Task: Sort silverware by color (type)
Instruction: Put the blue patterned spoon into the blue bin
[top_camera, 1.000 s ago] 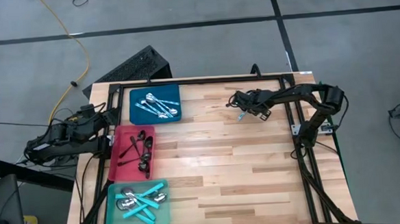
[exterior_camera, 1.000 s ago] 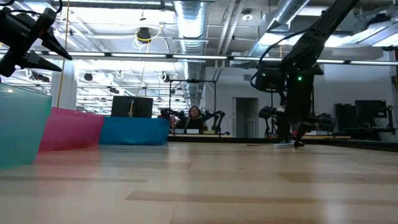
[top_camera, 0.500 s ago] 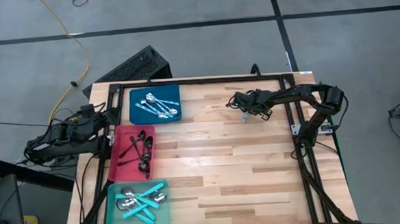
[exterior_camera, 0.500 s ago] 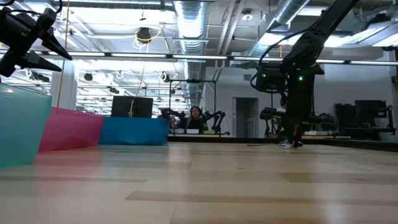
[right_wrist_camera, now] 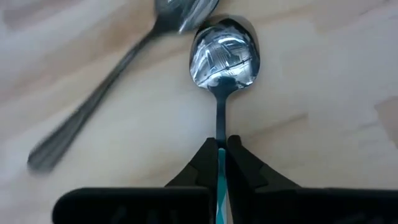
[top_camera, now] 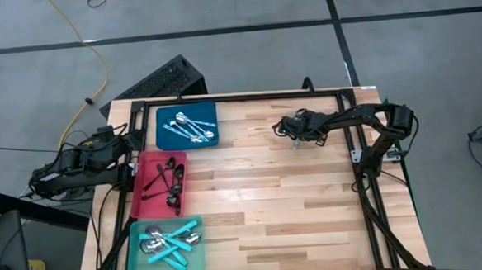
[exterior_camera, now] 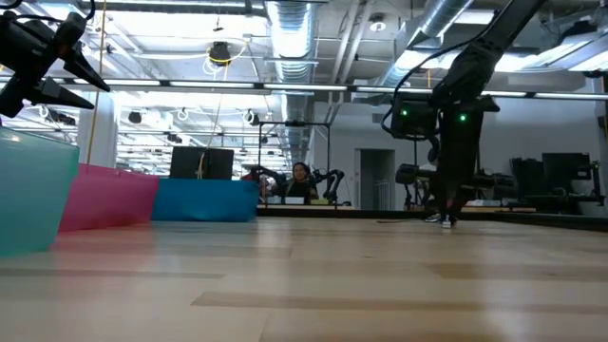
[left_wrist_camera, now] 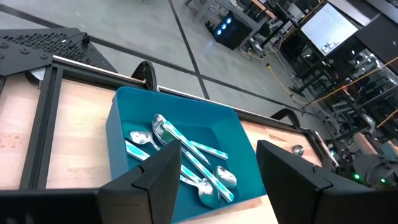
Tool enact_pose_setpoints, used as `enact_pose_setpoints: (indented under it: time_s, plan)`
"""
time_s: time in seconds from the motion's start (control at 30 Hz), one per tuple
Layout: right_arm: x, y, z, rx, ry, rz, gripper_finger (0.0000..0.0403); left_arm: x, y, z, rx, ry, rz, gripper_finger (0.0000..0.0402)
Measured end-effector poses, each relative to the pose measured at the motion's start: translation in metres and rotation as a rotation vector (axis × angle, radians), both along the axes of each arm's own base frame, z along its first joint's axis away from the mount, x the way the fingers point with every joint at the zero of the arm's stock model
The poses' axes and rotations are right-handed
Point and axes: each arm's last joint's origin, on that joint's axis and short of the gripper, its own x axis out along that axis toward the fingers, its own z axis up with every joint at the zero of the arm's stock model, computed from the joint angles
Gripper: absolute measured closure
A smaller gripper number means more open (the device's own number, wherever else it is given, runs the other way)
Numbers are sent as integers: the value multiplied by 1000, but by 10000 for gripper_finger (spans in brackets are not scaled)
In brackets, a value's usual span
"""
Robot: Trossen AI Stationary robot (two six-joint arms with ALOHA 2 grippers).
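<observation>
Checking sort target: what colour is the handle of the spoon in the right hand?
Turquoise, on the spoon pinched in the right hand; right wrist view shows it best.

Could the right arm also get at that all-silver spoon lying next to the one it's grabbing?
Probably not right now: the right gripper is shut on the turquoise-handled spoon. The silver spoon lies uncovered on the table just beside it, so once freed it looks reachable.

Overhead camera straight down, low camera level across table (top_camera: 310, 197), wrist cameras close
</observation>
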Motion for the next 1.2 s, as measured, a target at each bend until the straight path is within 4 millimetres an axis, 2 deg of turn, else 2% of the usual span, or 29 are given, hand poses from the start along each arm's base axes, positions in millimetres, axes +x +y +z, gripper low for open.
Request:
enact_pose_setpoints:
  time_s: [0.4, 0.83, 1.0, 1.2]
  plan:
    - [19, 36, 12, 38, -138, 183, 370, 0, 0, 0, 0, 0, 0, 207]
    - [51, 82, 24, -84, -347, 436, 371, 0, 0, 0, 0, 0, 0, 207]
    - [62, 89, 33, -166, -436, 536, 371, 0, 0, 0, 0, 0, 0, 207]
    - [75, 88, 49, -311, -549, 663, 371, 0, 0, 0, 0, 0, 0, 207]
